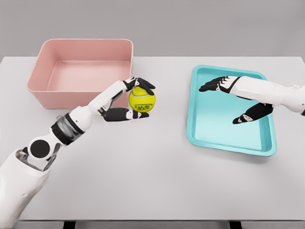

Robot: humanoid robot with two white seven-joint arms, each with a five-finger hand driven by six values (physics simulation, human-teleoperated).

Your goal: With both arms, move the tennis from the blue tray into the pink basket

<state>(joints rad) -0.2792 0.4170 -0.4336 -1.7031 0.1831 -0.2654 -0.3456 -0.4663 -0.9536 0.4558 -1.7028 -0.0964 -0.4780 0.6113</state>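
Observation:
A yellow tennis ball (pixel 142 99) is held above the table, just off the front right corner of the pink basket (pixel 45 93). My left hand (pixel 135 99) is shut on the ball, black fingers over its top and thumb under it. The pink basket stands at the back left with nothing visible inside. The blue tray (pixel 228 145) lies on the right with nothing resting on it. My right hand (pixel 228 102) hovers over the tray, open, with fingers stretched toward the left and thumb hanging lower.
A grey table (pixel 152 186) carries both containers. The gap between the basket and the tray is bare table surface. The left forearm (pixel 71 125) slants up from the lower left toward the ball.

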